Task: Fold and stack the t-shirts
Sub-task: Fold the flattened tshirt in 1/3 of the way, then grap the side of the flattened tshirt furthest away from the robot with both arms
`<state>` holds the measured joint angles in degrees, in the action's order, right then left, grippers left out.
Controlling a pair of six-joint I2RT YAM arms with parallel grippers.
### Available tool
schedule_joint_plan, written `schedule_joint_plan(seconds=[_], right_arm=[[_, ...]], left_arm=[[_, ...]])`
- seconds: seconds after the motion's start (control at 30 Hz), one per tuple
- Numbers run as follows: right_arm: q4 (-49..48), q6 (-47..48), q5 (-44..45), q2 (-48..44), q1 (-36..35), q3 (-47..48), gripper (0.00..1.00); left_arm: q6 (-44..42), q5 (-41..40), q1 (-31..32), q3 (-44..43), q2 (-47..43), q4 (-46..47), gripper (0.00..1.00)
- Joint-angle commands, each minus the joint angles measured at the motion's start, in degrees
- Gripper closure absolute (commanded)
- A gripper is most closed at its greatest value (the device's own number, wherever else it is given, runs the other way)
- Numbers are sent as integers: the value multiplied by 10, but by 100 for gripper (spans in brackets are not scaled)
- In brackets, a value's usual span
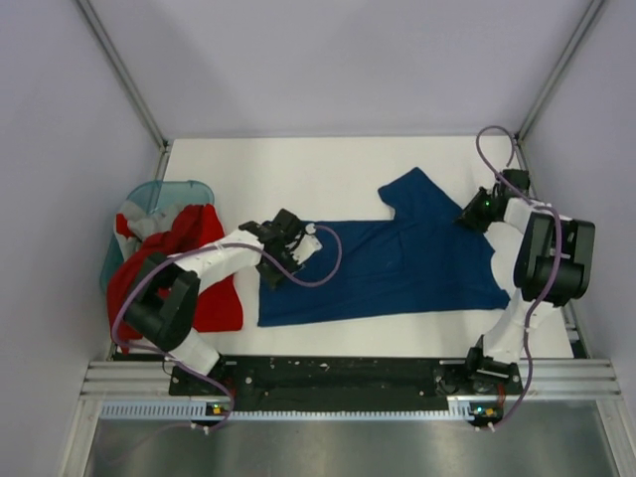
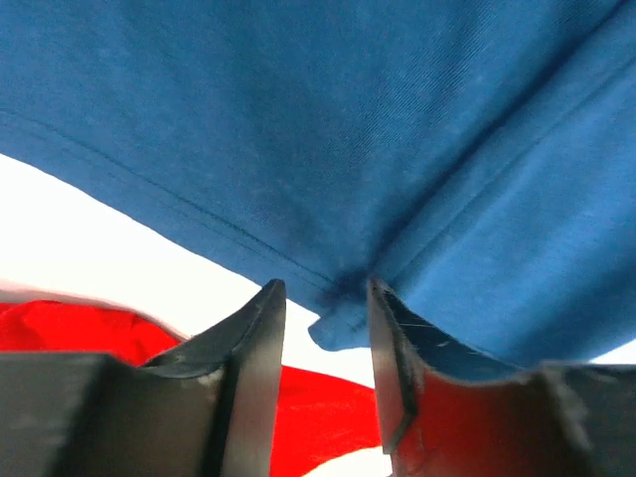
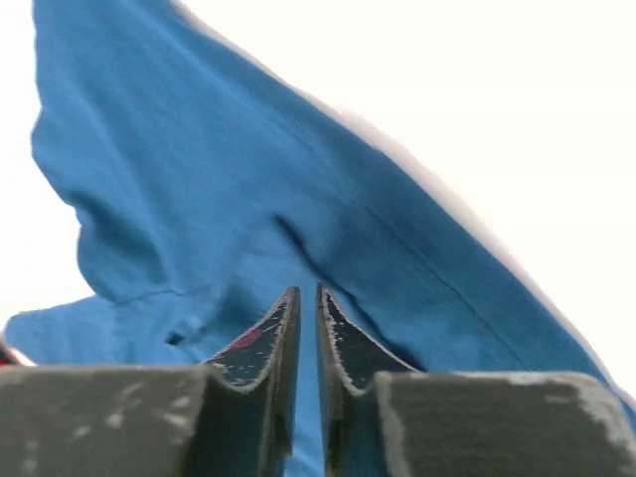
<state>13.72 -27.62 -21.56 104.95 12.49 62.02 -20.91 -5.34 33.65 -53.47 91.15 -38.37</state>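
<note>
The navy-blue t-shirt [image 1: 397, 263] lies spread flat on the white tabletop [image 1: 298, 179], its long body stretched from left to right. One sleeve sticks out along its far edge.

At the shirt's left edge is the left claw [image 2: 326, 288]. Its two fingers stand partly apart, and a small bunched tab of the stitched hem sits between their tips. Creases in the cloth run towards that spot. Whether the fingers are squeezing the tab or only flanking it cannot be told.

At the shirt's right end, close to the sleeve, is the right claw [image 3: 308, 290]. Its fingers are pressed almost together, with only a thin slit between them. A dark fold in the blue fabric leads down to the tips. Whether any cloth is caught in the slit cannot be told.

Just left of the navy shirt, past the left claw, the red t-shirt [image 1: 189, 268] lies crumpled. It drapes from the tabletop up to the rim of a translucent teal basket [image 1: 159, 194], which stands further left of the navy shirt and towards the far side. A bit of pale cloth [image 1: 127, 214] shows at the basket's edge, beside the red fabric.
</note>
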Motion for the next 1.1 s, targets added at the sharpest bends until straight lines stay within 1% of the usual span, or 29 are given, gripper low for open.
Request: schedule_joint_plan(seconds=[0.0, 0.03, 0.07, 0.1, 0.13, 0.2, 0.27, 0.33, 0.4, 0.47, 0.63, 0.73, 0.8, 0.97, 1.0, 1.03, 1.07], right_arm=[[-11, 5, -81, 4, -6, 127, 78], [-10, 4, -79, 14, -11, 157, 69], [-8, 0, -74, 27, -14, 194, 57], [-2, -2, -67, 43, -18, 229, 50], [11, -7, -60, 67, -20, 269, 48], [53, -16, -48, 125, -28, 356, 46], [106, -27, -33, 189, -38, 442, 43], [123, -41, -30, 246, -49, 509, 39], [127, -49, -22, 302, -62, 556, 39], [127, -53, -6, 336, -76, 593, 39], [127, -75, 17, 397, -106, 637, 39], [132, -81, 27, 415, -121, 641, 42], [136, -83, 60, 417, -142, 633, 43], [147, -84, 78, 426, -150, 628, 44], [155, -77, 90, 427, -153, 628, 46], [166, -73, 104, 424, -155, 629, 50], [169, -69, 107, 424, -155, 630, 58]], left_arm=[[-16, 100, -36, -120, -54, -71, 47], [-25, 110, -54, -145, -49, -79, 36], [-33, 118, -73, -172, -38, -85, 34], [-40, 119, -98, -193, -22, -86, 34], [-47, 116, -128, -216, -5, -84, 33], [-55, 105, -163, -257, 43, -86, 33], [-80, 112, -189, -297, 100, -89, 34], [-106, 108, -207, -326, 138, -74, 34], [-129, 120, -217, -368, 172, -82, 35], [-141, 148, -227, -401, 198, -92, 36], [-150, 205, -239, -460, 253, -107, 35], [-152, 216, -241, -476, 285, -121, 35], [-155, 224, -241, -481, 297, -131, 36], [-166, 266, -241, -481, 307, -148, 37], [-170, 274, -241, -481, 307, -151, 36], [-171, 280, -241, -481, 307, -151, 37], [-172, 283, -241, -482, 308, -151, 37]])
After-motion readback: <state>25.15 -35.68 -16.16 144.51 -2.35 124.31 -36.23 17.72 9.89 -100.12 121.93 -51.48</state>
